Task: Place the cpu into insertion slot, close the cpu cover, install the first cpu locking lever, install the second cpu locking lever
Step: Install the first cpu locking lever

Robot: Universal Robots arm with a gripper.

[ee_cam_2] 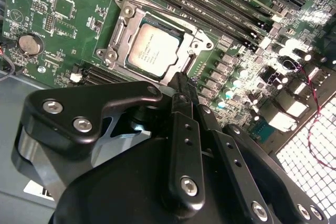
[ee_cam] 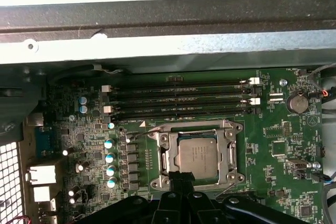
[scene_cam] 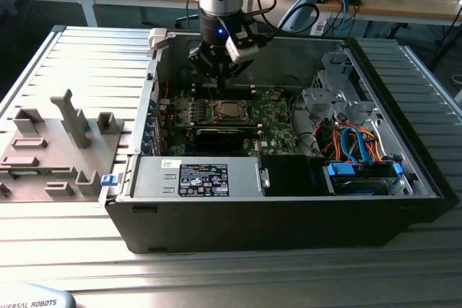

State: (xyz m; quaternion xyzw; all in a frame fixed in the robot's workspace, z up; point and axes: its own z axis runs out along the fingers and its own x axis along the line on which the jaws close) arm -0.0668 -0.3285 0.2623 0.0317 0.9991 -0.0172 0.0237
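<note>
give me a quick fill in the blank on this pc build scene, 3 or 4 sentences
1. The cpu sits inside the ____ on the green board.
2. The cover around the chip lies ____ over the socket.
3. Beside the socket run four long black ____ slots.
4. The gripper hangs just above the socket's ____.

Missing words: slot; closed; memory; edge
</note>
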